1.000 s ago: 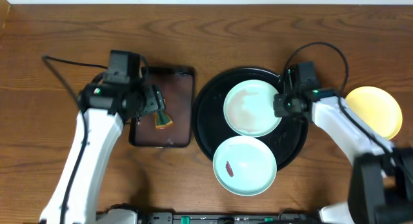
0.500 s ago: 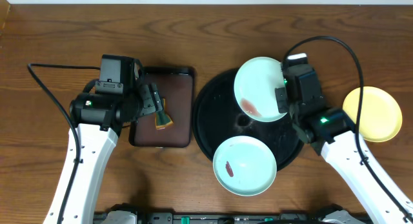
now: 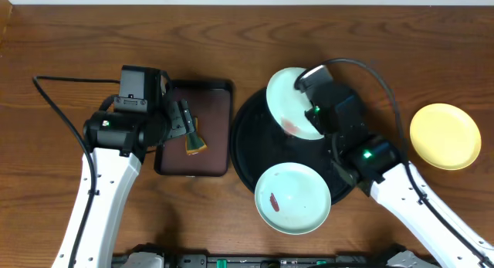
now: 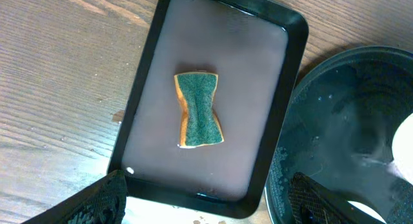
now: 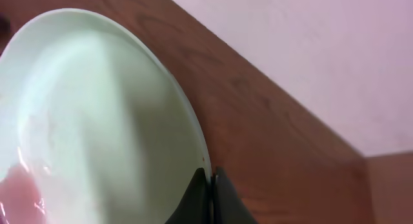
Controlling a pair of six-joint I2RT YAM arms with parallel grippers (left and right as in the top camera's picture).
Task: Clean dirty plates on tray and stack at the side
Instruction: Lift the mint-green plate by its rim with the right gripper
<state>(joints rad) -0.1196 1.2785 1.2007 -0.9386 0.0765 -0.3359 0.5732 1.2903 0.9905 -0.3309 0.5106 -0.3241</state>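
Overhead view: a mint plate (image 3: 287,98) is held tilted above the 12 o'clock part of the black tray (image 3: 248,148). Its rim is pinched by the right gripper (image 5: 210,193), whose fingers are seen in the right wrist view pressed together on the plate's edge. A reddish smear (image 3: 294,127) is seen on the held plate's face, near its 6 o'clock edge. A second mint plate (image 3: 297,200) is laid flat at the tray's 6 o'clock side, overlapping the rim, and a small reddish mark (image 3: 274,198) is carried on it. A yellow plate (image 3: 444,135) is set on the bare tabletop (image 3: 46,198) at 3 o'clock from the tray, well apart from it. At 9 o'clock, just beside the black tray, a rectangular brown tray (image 3: 218,106) is placed, and a green and orange sponge (image 4: 199,110) is lying in it. The left gripper (image 4: 206,185) is held over this tray with its fingers spread wide; the sponge is not touched by them.
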